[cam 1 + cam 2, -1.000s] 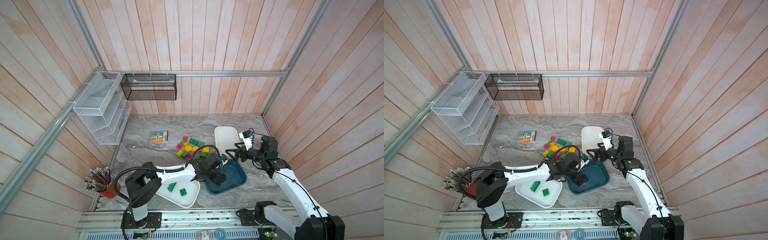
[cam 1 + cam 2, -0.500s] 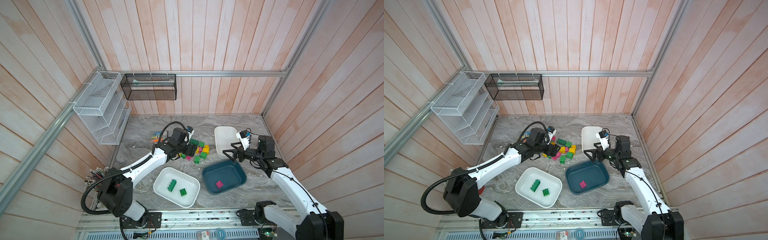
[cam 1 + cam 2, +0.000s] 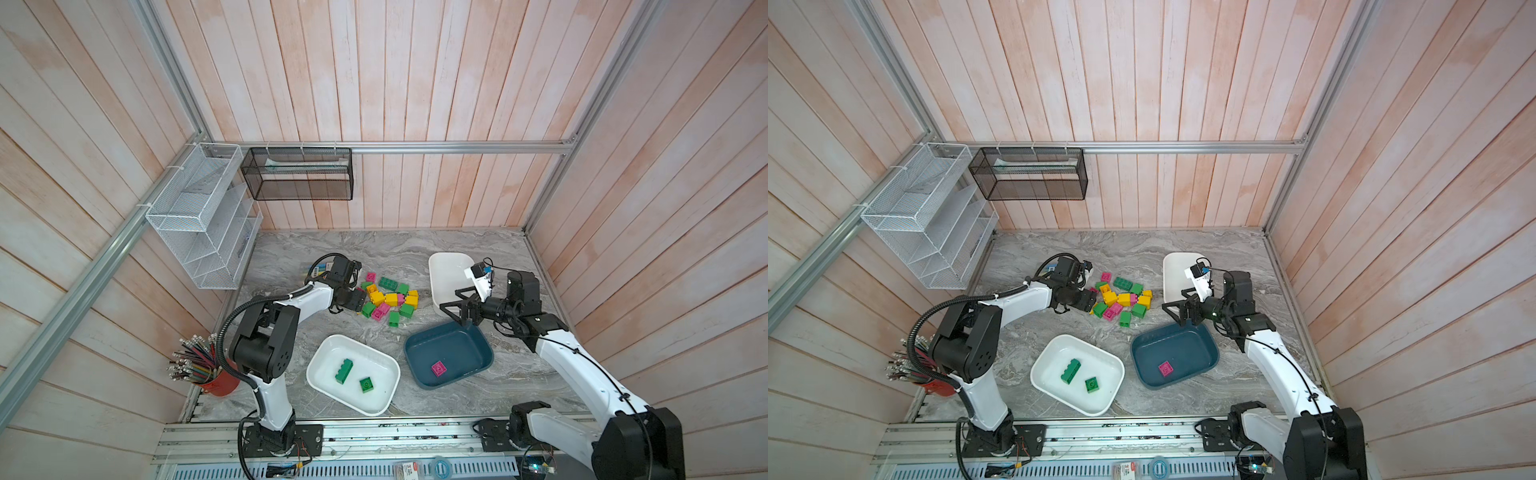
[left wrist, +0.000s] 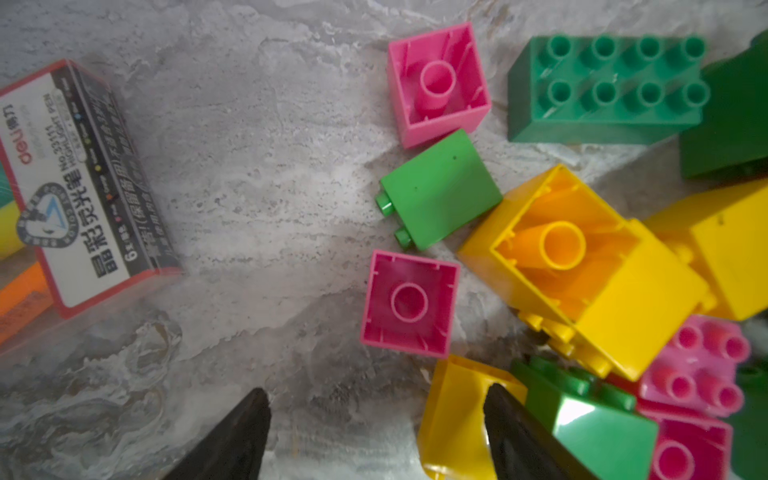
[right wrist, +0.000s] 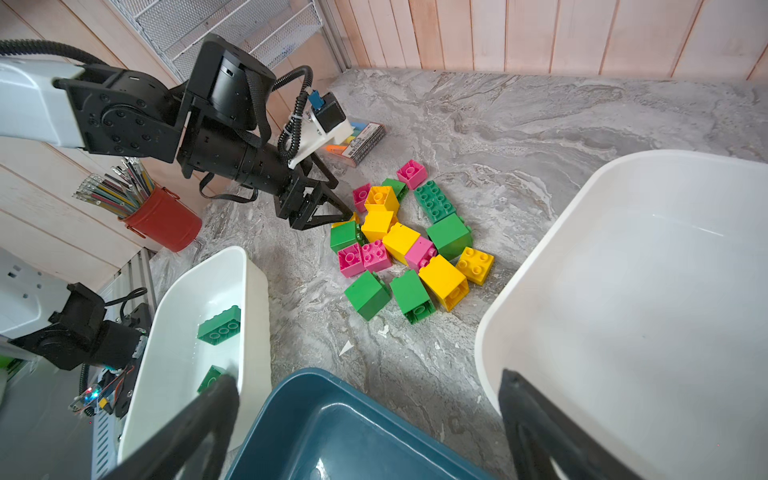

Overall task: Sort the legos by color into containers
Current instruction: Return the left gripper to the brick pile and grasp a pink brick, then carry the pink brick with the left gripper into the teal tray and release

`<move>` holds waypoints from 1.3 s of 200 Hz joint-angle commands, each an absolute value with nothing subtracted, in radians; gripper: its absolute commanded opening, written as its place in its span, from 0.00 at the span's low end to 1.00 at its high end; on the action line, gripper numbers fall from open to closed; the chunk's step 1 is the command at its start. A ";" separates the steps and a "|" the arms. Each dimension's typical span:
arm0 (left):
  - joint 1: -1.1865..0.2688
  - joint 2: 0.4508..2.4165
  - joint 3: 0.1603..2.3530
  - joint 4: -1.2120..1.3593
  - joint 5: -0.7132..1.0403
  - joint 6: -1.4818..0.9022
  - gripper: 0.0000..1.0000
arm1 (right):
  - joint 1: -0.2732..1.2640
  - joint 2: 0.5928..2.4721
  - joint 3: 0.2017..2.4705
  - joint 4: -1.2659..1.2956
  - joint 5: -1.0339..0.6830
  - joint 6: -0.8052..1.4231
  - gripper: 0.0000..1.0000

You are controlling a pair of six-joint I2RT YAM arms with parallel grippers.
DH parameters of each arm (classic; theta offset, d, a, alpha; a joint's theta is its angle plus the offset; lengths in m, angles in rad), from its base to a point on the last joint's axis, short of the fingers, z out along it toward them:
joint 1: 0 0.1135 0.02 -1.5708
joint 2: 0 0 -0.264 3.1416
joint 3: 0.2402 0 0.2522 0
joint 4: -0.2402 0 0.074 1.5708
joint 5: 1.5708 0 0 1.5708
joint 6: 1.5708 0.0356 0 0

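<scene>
A second earlier the left gripper (image 4: 376,397) had been reaching across over the teal tub (image 3: 457,345). It had since swung back to the pile of legos (image 3: 388,297), and a pink brick (image 3: 439,368) now lay alone in that tub. With two green bricks (image 3: 344,371) in the near white tub (image 3: 328,353) and the far white tub (image 3: 446,270) bare, I judged the sort barely begun, with no yellow placed yet.

The left jaws stood spread and empty at the pile's edge, one finger just beside a yellow brick (image 4: 453,415). The right gripper (image 5: 370,382) hung wide open, holding nothing, above the teal tub's far rim.

The pile sat in the middle of the counter (image 3: 374,245), well clear of the walls, with bare marble between it and both near tubs. The highlighter pack (image 4: 83,187) lay a short way from it. Inside the pile the bricks touched, leaving the jaws little room; the outer bricks looked easier to take.
</scene>
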State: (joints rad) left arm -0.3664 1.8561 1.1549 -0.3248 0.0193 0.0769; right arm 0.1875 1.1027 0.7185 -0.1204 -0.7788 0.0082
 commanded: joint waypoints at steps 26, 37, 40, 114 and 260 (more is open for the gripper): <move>-0.362 1.923 1.209 -0.213 0.064 0.143 0.80 | 0.192 1.126 0.735 -0.110 -0.772 0.006 0.98; -0.361 1.946 1.233 -0.221 0.065 0.148 0.80 | 0.192 1.128 0.736 -0.109 -0.770 0.005 0.98; -0.361 1.953 1.243 -0.234 0.065 0.150 0.79 | 0.193 1.128 0.737 -0.111 -0.770 0.005 0.98; -0.360 2.032 1.329 -0.326 0.056 0.201 0.58 | 0.192 1.137 0.749 -0.123 -0.764 -0.007 0.98; -0.466 1.688 1.267 -0.446 0.126 0.083 0.40 | 0.177 1.149 0.784 -0.178 -0.738 -0.031 0.98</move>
State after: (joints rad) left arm -0.3927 1.8587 1.2984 -0.4118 0.0544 0.1394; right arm 0.1867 1.1431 0.7437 -0.1387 -0.7521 -0.0082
